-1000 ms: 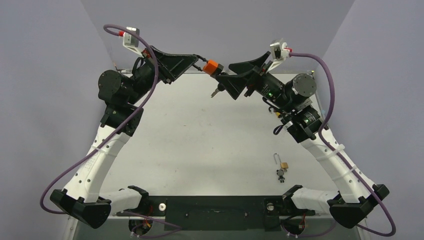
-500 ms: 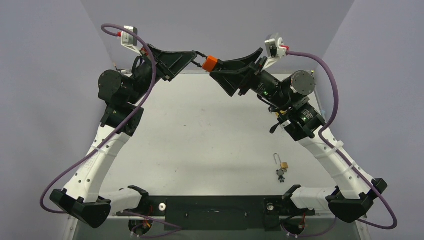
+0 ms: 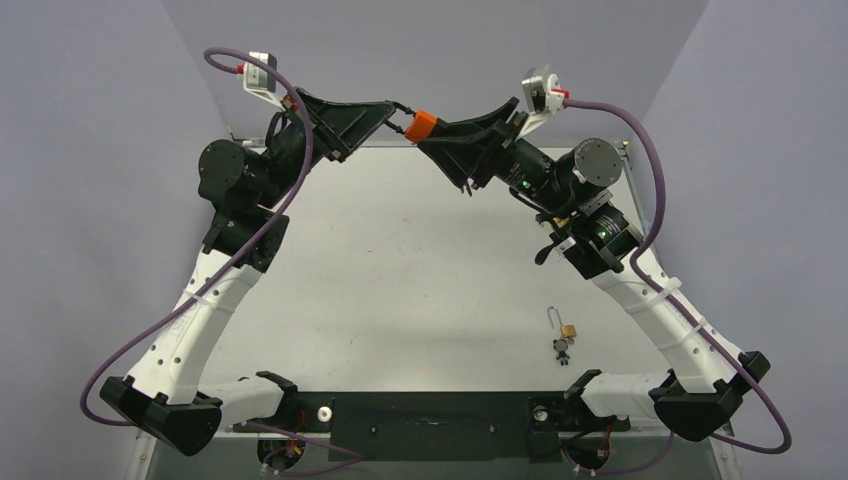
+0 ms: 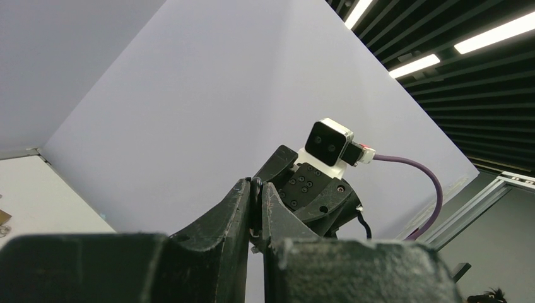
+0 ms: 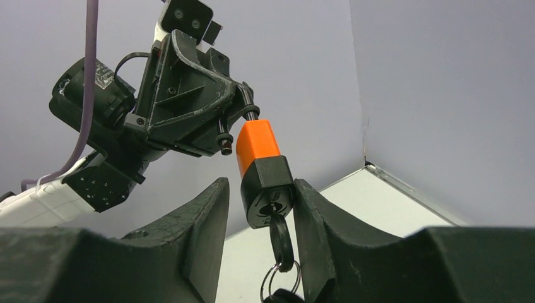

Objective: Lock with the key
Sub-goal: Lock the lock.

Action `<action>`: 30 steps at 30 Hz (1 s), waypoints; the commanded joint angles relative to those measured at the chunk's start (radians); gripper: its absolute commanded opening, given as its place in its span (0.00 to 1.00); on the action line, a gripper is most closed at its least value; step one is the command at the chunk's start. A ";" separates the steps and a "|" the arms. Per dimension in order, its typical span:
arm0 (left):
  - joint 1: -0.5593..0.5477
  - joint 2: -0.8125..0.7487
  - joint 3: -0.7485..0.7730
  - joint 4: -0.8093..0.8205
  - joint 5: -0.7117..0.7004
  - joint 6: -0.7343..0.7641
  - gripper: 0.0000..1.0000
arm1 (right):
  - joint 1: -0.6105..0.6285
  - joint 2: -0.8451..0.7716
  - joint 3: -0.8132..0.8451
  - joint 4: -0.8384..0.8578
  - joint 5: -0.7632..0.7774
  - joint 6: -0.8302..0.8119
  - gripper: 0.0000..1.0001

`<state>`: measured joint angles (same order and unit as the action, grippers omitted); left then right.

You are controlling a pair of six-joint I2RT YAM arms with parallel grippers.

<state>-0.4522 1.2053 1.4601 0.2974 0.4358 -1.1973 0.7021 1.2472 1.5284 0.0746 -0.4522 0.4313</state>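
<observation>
An orange padlock (image 3: 421, 125) with a black base hangs in the air above the table's far edge. My left gripper (image 3: 398, 112) is shut on its black shackle (image 4: 257, 196). In the right wrist view the padlock (image 5: 255, 144) points its keyhole down, with a black key (image 5: 281, 243) stuck in it and a key ring dangling below. My right gripper (image 5: 260, 186) is open, its fingers on either side of the black base: the right finger touches or nearly touches it, while a gap shows on the left. The left gripper (image 5: 243, 104) holds the shackle above.
A small brass padlock (image 3: 568, 330) with its shackle swung open lies on the table near the right arm's base, a dark key (image 3: 562, 347) beside it. Grey walls close in the table at the back and sides.
My right gripper has moved up and to the left, so its fingers now flank the padlock's base. The hanging key has become hidden in the top view. The left gripper has hardly moved.
</observation>
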 commanded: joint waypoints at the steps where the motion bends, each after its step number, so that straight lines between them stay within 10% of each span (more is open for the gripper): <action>1: -0.016 -0.002 0.051 0.087 -0.030 -0.013 0.00 | 0.007 0.016 0.040 0.072 -0.013 0.014 0.37; 8: -0.025 0.001 0.047 0.095 -0.031 -0.018 0.00 | 0.007 0.025 0.044 0.086 -0.013 0.027 0.35; 15: -0.025 -0.007 0.031 0.081 -0.023 0.005 0.00 | -0.004 -0.005 0.017 0.084 0.001 0.043 0.03; 19: -0.023 -0.021 0.020 -0.002 0.028 0.073 0.01 | -0.027 -0.034 -0.009 0.077 -0.028 0.073 0.00; 25: -0.016 -0.064 -0.038 -0.112 0.145 0.226 0.32 | -0.062 -0.099 -0.065 0.048 -0.098 0.111 0.00; 30: -0.009 -0.077 -0.046 -0.168 0.291 0.313 0.39 | -0.069 -0.155 -0.120 0.014 -0.187 0.125 0.00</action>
<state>-0.4694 1.1564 1.4082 0.1719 0.5800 -0.9958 0.6353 1.1618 1.4296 0.0441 -0.5442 0.5308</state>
